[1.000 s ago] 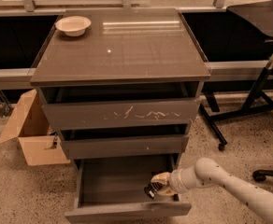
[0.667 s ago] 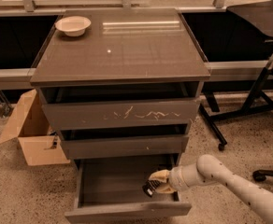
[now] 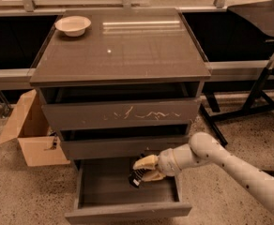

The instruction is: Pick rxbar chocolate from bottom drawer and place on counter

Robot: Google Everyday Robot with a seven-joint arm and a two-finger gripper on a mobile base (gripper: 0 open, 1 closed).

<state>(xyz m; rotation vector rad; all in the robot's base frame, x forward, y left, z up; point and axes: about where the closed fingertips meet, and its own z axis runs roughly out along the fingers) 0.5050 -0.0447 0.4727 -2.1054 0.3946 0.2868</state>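
Observation:
The bottom drawer (image 3: 99, 196) of the grey-brown cabinet is pulled open at the lower middle. My gripper (image 3: 145, 169) reaches in from the right, above the drawer's right half, just below the middle drawer's front. Its pale fingers are shut on the rxbar chocolate (image 3: 136, 177), a small black bar with white lettering that hangs tilted from the fingertips, lifted off the drawer floor. The counter (image 3: 127, 50), the glossy cabinet top, lies above.
A white bowl (image 3: 73, 25) sits on the counter's back left corner. An open cardboard box (image 3: 29, 135) stands on the floor left of the cabinet. Black stand legs (image 3: 249, 102) are on the right. The scratched top drawer (image 3: 123, 114) and middle drawer (image 3: 123, 146) stick out slightly.
My gripper has risen and shifted left with the bar in it, lifting it off the drawer floor toward the middle drawer's lower edge.

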